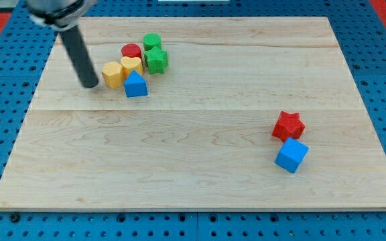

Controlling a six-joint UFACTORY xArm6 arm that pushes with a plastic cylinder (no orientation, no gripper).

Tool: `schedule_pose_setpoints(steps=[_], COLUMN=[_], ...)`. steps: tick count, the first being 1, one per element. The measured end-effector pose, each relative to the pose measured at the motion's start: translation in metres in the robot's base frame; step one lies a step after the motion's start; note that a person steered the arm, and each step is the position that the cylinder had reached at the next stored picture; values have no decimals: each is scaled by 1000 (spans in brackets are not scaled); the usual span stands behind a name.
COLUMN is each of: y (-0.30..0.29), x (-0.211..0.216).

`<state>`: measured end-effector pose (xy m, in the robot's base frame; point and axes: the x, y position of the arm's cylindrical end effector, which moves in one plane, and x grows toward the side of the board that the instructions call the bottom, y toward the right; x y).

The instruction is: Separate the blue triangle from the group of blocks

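Note:
The blue triangle [136,85] sits at the lower edge of a group of blocks in the view's upper left. It touches a yellow hexagon [112,73] on its left and a yellow heart [132,65] above it. A red cylinder [131,51], a green star [157,60] and a green cylinder [152,41] make up the rest of the group. My tip [90,85] rests on the board just left of the yellow hexagon, a short way left of the blue triangle.
A red star [288,125] and a blue cube [291,155] sit together at the view's right. The wooden board [193,181] lies on a blue perforated table.

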<state>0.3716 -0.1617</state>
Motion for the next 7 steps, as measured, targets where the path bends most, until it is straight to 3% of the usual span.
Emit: schedule_pose_setpoints(steps=[1, 3, 4, 6, 7], y=[84, 141, 103, 171, 114], x=[7, 64, 71, 85, 84])
